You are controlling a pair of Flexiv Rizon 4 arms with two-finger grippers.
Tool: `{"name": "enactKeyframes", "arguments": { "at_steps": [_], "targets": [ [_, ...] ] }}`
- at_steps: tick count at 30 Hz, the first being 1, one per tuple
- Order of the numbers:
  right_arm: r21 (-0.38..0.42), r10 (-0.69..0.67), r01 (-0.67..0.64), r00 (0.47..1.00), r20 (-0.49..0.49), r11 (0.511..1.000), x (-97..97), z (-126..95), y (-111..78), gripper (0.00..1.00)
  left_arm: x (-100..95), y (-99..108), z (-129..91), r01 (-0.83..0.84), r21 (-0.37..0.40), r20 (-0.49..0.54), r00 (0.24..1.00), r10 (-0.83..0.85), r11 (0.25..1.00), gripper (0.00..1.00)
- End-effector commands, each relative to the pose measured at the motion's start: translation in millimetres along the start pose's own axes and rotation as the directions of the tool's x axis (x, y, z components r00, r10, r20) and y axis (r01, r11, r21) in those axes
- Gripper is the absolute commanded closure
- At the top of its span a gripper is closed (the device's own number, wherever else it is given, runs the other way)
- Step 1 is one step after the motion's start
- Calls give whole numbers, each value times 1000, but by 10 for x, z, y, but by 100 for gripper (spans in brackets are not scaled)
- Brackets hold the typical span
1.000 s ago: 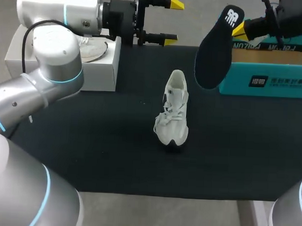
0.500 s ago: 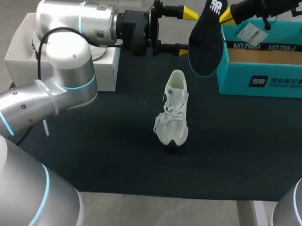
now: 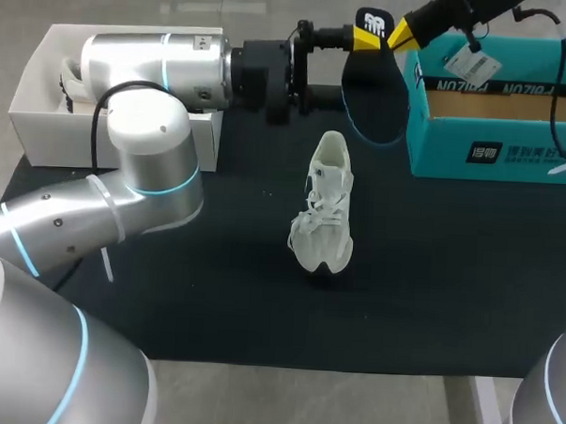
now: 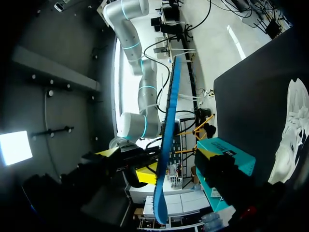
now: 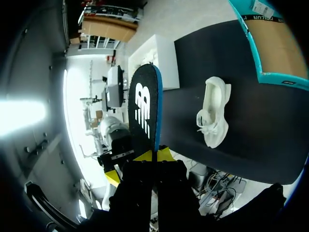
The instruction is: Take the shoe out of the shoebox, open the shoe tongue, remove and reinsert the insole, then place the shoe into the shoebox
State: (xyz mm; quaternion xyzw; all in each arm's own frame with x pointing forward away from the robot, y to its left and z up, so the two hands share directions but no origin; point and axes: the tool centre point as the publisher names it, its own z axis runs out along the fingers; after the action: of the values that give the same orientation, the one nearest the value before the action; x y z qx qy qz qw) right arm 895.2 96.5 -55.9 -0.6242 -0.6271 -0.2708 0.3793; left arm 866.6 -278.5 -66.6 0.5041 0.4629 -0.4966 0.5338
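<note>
2 arms meet over the far side of the dark table (image 3: 449, 276), and between them hangs 1 dark insole (image 3: 374, 103) with a blue edge. The right gripper (image 3: 401, 34) is clamped on it, its 2 yellow tips pinching the printed heel end, so that the insole hangs with its toe end down. The left gripper (image 3: 357, 74) comes in from the side with its fingers spread wide. The insole stands edge-on in the gap between those 2 fingers, and the left wrist view shows space on either side of it. 1 white shoe (image 3: 324, 209) sits on its sole near the middle of the table, laces loose, just short of the hanging insole and apart from both grippers. There are 2 boxes at the far edge: 1 teal shoebox (image 3: 497, 151) at the right, open on top and showing a brown inside, and 1 white box (image 3: 56, 132) at the left, largely behind the left arm.
</note>
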Motion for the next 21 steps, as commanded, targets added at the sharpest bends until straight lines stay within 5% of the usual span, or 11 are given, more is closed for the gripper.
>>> {"name": "enactKeyframes", "arguments": {
  "at_steps": [1, 5, 9, 11, 12, 21],
  "targets": [
    [13, 9, -9, 1000, 7, 1000, -43, -31, 1, 100, 21, -19, -17, 0, -5, -6, 1000, 0, 1000, 0],
    [-3, 18, -18, 1000, 14, 1000, -72, -67, 2, 100, 30, -45, -45, 0, -3, -10, 1000, 0, 1000, 0],
    [-29, 21, -20, 1000, 23, 999, -89, -89, 21, 100, 33, -70, -57, 3, -2, -7, 1000, -3, 1000, 14],
    [-30, 23, -22, 999, 25, 999, -92, -89, 20, 100, 29, -89, -63, 2, 3, -5, 1000, -2, 1000, 42],
    [-30, 25, -24, 999, 26, 999, -96, -86, 19, 100, 22, -96, -66, 2, 5, -3, 1000, -2, 1000, 47],
    [-29, 45, -44, 998, 41, 999, -136, -64, 43, 100, 28, -102, -34, -1, 1, -7, 1000, 1, 1000, 46]
  ]
}}
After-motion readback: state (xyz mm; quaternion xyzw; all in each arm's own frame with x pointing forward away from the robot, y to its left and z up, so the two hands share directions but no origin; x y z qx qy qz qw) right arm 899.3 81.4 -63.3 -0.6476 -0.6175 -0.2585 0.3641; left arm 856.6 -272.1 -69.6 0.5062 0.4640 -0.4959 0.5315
